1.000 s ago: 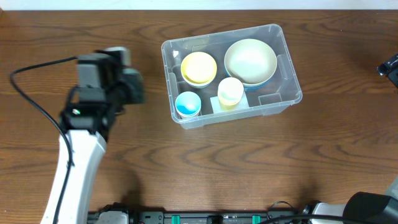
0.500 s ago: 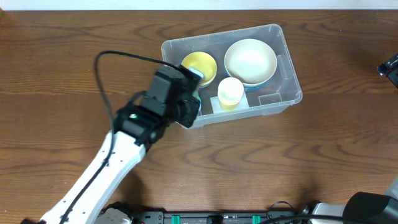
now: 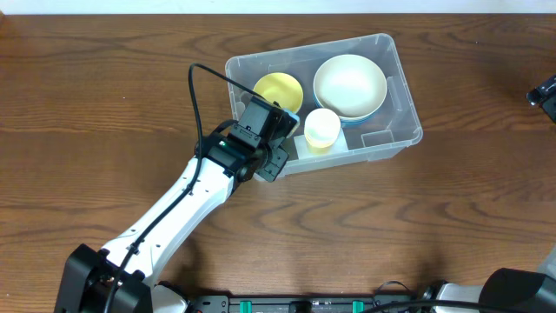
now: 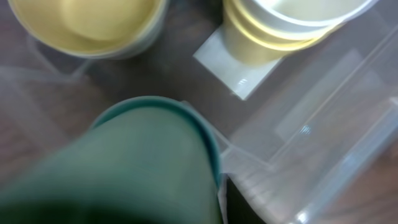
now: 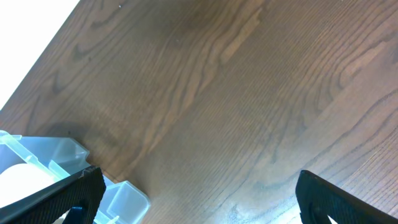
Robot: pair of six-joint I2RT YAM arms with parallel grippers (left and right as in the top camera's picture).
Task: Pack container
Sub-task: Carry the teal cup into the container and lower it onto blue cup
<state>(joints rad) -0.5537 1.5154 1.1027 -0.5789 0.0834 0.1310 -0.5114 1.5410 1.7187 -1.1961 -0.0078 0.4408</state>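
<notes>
The clear plastic container stands at the table's middle back. It holds a yellow bowl, a large white bowl and a pale yellow cup. My left gripper reaches into the container's front left corner. In the left wrist view a blurred teal-blue cup fills the lower left, and one dark finger presses its right wall; the other finger is hidden. The jaws are slightly open around the cup's wall. My right gripper is open and empty over bare wood, right of the container's corner.
The whitish label patch lies on the container's base under the yellow cup. The yellow bowl sits just beyond the teal-blue cup. The left arm's black cable loops beside the container. The right arm's tip is at the right edge.
My left arm swung from the table's left side to the container and came down over the blue cup in its front left corner. The right arm has not moved.
</notes>
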